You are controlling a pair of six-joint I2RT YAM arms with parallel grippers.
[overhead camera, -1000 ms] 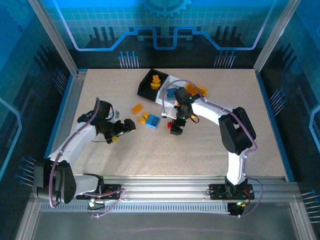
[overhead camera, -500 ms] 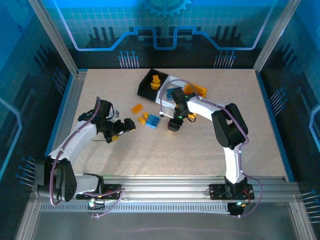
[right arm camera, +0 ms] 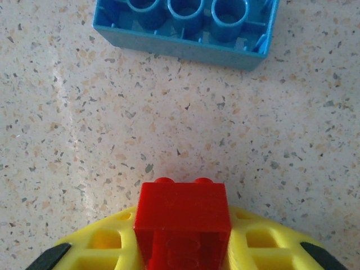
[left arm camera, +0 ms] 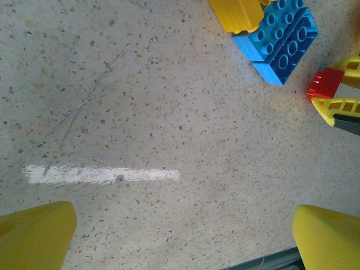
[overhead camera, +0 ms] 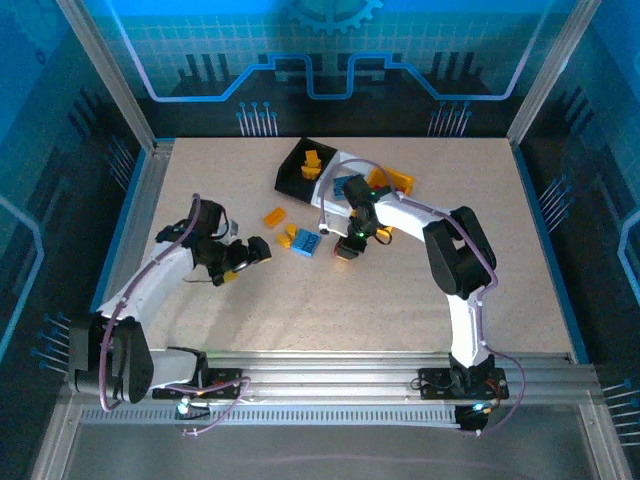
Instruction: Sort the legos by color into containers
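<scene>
Grasping a small red lego (right arm camera: 183, 216) with the right fingers (overhead camera: 346, 252), low at the middle of the desk (overhead camera: 300, 310), near a blue lego (right arm camera: 188, 25). Holding the left fingers (overhead camera: 252, 250) released, spread wide.

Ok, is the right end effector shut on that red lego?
Shut: right end effector has the red lego pinched between its yellow fingers.

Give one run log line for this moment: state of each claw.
left claw: open, holds nothing | right claw: shut on red lego | blue lego: on table, ahead of right claw
</scene>
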